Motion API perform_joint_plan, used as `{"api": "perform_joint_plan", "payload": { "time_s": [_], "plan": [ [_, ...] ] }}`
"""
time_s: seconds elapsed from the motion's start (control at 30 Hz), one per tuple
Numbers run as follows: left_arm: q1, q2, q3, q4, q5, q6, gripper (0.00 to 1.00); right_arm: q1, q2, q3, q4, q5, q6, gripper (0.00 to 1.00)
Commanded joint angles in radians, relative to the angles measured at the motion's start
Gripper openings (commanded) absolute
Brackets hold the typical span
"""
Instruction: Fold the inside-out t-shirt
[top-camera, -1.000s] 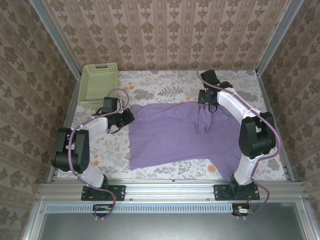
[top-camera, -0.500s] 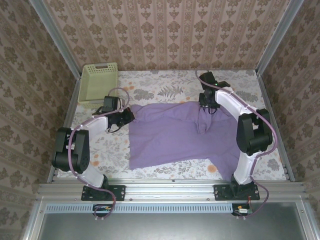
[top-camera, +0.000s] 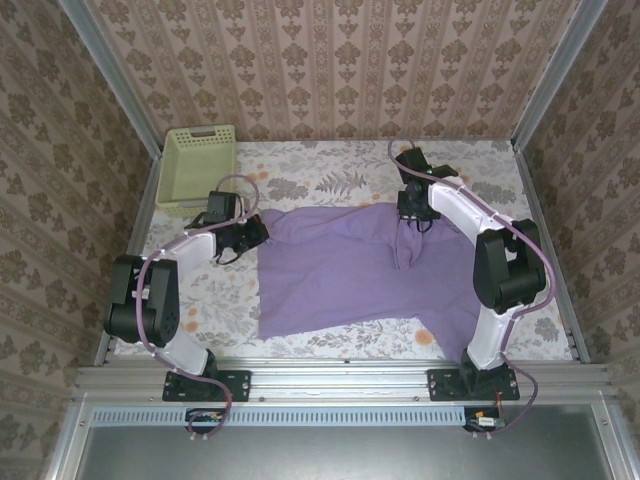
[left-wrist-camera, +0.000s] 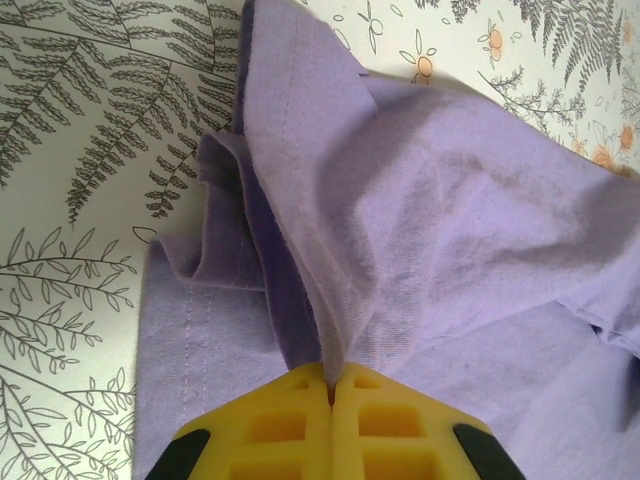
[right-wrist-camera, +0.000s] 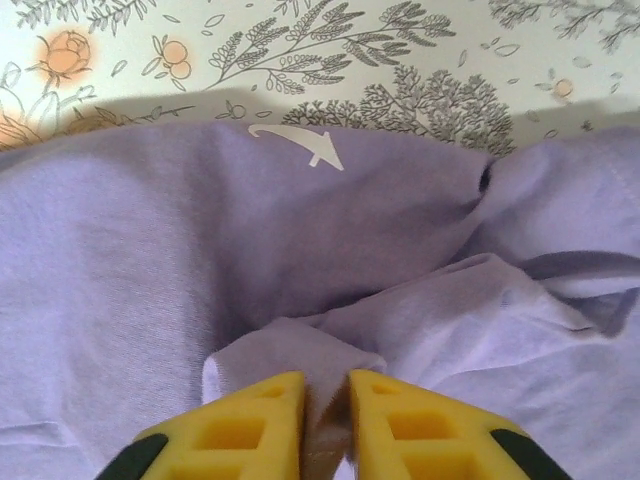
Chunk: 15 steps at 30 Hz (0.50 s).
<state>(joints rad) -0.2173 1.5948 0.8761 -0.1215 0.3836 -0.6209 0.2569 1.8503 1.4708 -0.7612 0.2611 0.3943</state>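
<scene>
Right fingers (right-wrist-camera: 262, 418) pinching t-shirt (top-camera: 345, 270) fold; left fingers (left-wrist-camera: 272, 432) clamp hem; table (top-camera: 330, 165) open past far edge.

No legible text, brand, number or sign. The white mark (right-wrist-camera: 298, 141) on the t-shirt (right-wrist-camera: 120, 260), upper centre, carries no readable characters.

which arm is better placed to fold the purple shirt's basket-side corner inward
Left, probably. The left gripper is clamped on that corner of the lavender-purple cotton t-shirt; the right gripper pinches a bunch farther along the far edge.
</scene>
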Motion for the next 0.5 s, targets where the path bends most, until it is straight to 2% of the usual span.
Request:
{"api": "perform_joint_plan", "payload": {
  "time_s": [0.0, 0.13, 0.27, 0.47],
  "plan": [
    [-0.003, -0.005, 0.049, -0.027, -0.017, 0.015, 0.0, 0.002, -0.059, 0.038, -0.064, 0.107, -0.012, 0.13],
    [0.018, 0.004, 0.111, -0.037, -0.012, 0.012, 0.0, -0.031, -0.061, 0.134, -0.096, 0.144, -0.031, 0.02],
    [0.045, 0.02, 0.191, -0.035, -0.005, 0.006, 0.0, -0.08, -0.034, 0.286, -0.1, 0.147, -0.064, 0.0],
    [0.079, 0.064, 0.279, -0.033, 0.013, 0.003, 0.0, -0.143, 0.087, 0.627, -0.155, 0.164, -0.101, 0.0]
  ]
}}
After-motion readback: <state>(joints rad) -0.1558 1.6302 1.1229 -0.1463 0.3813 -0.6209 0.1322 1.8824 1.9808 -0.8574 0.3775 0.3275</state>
